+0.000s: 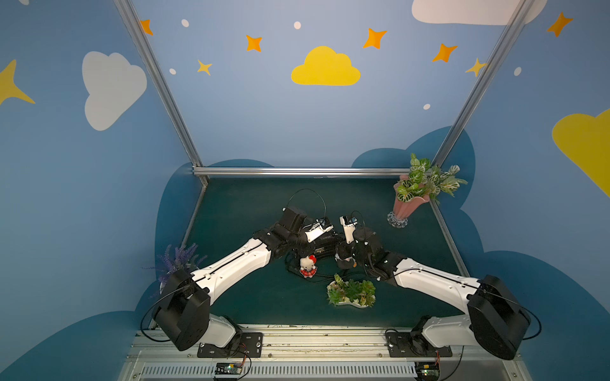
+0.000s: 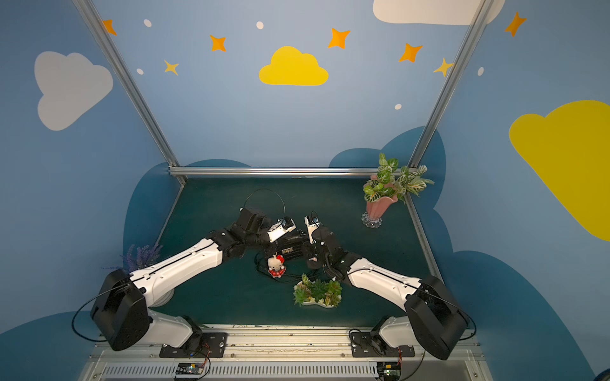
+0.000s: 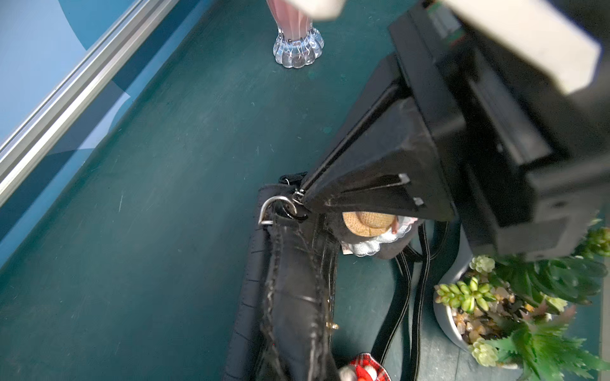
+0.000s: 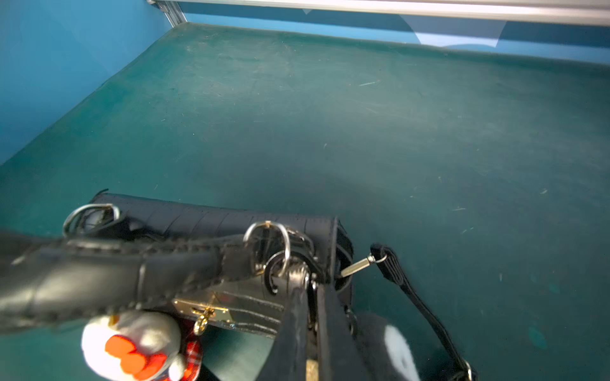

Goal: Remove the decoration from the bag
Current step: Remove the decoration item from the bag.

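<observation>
At the middle of the green tabletop [image 1: 264, 204], between the two wrists, the bag [image 2: 286, 250] sits with its gold-latched front turned toward the robot. Its thin shoulder strap [image 4: 412, 297] leaves the bag's right end and trails in loops over the tabletop in front of it. A white kitten plush [image 1: 308, 265] in a red bow and tartan dress lies just in front of the bag, among those loops; whether it is clipped to the bag cannot be made out. A dark plush in a straw hat [image 3: 366, 224] rests against the bag's front right corner, below the right wrist.

The right gripper [image 4: 307, 275] reaches down to the right end of the top handle [image 4: 99, 280], where a metal D-ring [image 3: 275, 206] stands up. Its jaws are pressed together, pinching a small metal clasp [image 3: 297, 194] just beside that ring. The left gripper [image 1: 328, 238] hangs over the top of the bag. Its jaws are hidden under the wrist in both top views. The raised handle runs from the D-ring toward them, but whether they clamp it cannot be told.

A white dish of succulents [image 1: 351, 293] sits nearer the robot than the bag, apart from it. A pink vase with leafy stems [image 1: 404, 206] stands at the far right corner, well apart, and a lavender sprig [image 1: 178, 260] stands by the left arm's base
</observation>
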Controlling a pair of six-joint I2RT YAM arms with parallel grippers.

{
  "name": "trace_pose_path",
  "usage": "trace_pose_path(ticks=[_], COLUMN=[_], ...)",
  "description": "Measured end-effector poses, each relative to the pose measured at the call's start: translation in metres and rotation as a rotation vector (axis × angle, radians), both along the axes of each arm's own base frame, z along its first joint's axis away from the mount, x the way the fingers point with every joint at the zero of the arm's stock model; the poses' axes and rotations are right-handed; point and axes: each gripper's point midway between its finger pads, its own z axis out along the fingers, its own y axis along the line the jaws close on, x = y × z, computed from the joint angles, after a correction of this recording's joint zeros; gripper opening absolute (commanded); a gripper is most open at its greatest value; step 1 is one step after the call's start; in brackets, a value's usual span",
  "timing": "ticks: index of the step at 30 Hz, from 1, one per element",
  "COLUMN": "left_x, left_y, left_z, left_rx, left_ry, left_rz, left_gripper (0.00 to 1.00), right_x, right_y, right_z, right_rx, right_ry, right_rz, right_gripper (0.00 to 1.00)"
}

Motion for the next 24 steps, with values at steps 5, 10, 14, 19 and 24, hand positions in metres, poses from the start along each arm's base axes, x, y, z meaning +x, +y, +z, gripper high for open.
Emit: trace_pose_path(ticks=[5, 10, 14, 19, 24], left_x=[0.000, 0.000, -0.002, -0.001, -0.002], left_y=[-0.002, -0.002, -0.004, -0.005, -0.006], left_z=[0.001, 0.000, -0.001, -0.002, -0.002], left_rx=[-0.020, -0.031, -0.043, -0.061, -0.079], left_ry=[0.003, 0.009, 0.013, 0.016, 0.023], left_rz=[-0.001, -0.004, -0.016, -0.019, -0.028], left_gripper=[0.12, 0.12, 0.12, 0.12, 0.12], right_x=[0.003, 0.004, 0.006, 0.009, 0.012], right_y=[0.001, 0.001, 0.001, 0.002, 0.004], right_z=[0.001, 0.001, 0.003, 0.003, 0.005], right_rx=[0.008, 0.023, 0.047, 0.072, 0.082], right_ry=[0.053, 0.105, 0.154, 0.214, 0.272], right_rz=[-0.011, -0.035, -0.073, -0.120, -0.163], right_gripper=[0.03, 0.01, 0.00, 0.00, 0.00])
